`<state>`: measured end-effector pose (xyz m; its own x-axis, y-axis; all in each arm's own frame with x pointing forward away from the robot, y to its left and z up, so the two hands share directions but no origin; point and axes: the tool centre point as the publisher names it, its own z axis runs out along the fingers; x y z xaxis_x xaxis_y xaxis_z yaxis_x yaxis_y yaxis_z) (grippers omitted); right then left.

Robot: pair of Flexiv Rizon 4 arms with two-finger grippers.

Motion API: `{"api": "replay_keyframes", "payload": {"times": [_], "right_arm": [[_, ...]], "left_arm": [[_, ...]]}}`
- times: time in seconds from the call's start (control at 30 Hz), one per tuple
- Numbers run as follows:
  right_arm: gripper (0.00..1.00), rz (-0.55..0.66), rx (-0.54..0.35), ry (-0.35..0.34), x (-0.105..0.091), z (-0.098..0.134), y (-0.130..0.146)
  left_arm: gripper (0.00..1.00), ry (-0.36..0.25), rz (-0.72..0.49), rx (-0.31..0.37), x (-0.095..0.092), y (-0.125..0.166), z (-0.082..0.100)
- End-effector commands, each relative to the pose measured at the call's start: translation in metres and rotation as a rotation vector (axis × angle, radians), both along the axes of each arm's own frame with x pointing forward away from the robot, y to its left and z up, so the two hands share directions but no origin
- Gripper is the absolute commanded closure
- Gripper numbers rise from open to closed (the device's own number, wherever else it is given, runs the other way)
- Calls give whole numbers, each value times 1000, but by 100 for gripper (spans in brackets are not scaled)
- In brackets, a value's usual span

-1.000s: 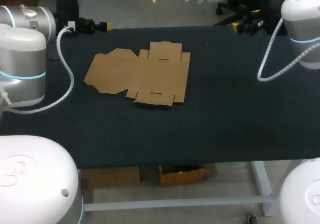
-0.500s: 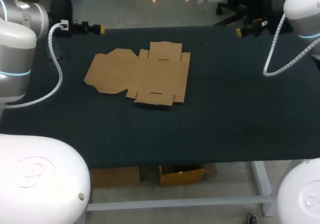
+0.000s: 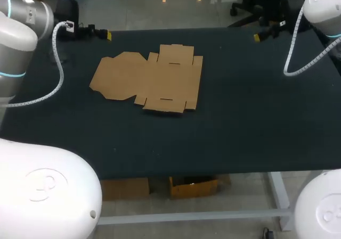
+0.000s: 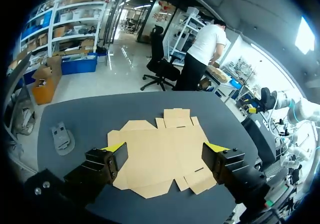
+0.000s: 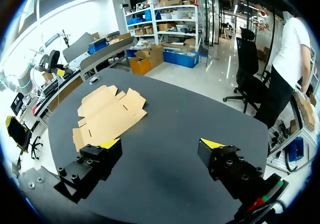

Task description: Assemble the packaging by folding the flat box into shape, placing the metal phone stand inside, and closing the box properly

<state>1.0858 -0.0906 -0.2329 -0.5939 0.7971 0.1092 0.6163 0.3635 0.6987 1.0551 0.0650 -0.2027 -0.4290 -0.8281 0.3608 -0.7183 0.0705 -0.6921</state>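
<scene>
Lying unfolded on table [image 3: 240,116], flat brown box [image 3: 152,82], flaps spread, left tool [image 4: 165,146], right tool [image 5: 160,143], both gaping, empty.

Our flat box [image 3: 149,82] lies on the table [image 3: 240,116], left of its middle. The phone stand [image 4: 62,136] lies well apart from it, nearer our left gripper [image 4: 165,147].

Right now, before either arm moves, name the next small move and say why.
Probably bring the left gripper toward the near edge of the flat box to start folding. The box lies wholly unfolded on the table. Both grippers hang open and empty away from it, and the left one is closer to it than the right gripper.
</scene>
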Motion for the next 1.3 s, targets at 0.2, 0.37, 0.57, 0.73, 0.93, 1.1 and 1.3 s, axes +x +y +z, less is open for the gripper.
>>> {"api": "replay_keyframes", "payload": {"times": [0.2, 0.37, 0.57, 0.73, 0.93, 1.1, 1.3], "right_arm": [[0, 0, -50, 59, 2, 1, 0], [0, 0, -50, 59, 2, 1, 0], [0, 0, -50, 59, 2, 1, 0], [0, 13, -76, 93, 4, -3, 4], [0, 28, -93, 156, 3, -8, 2], [0, 24, -81, 165, 0, -9, -1], [0, 30, -63, 184, -8, -12, -3]], "left_arm": [[0, 123, -22, 50, 1, 1, -1], [0, 123, -22, 50, 1, 1, -1], [0, 123, -22, 50, 1, 1, -1], [0, 158, -29, 47, 8, -4, -9], [0, 219, -18, 40, 12, -1, -20], [0, 256, 6, 57, 10, 6, -27], [0, 295, 32, 45, 6, 16, -39]]}}
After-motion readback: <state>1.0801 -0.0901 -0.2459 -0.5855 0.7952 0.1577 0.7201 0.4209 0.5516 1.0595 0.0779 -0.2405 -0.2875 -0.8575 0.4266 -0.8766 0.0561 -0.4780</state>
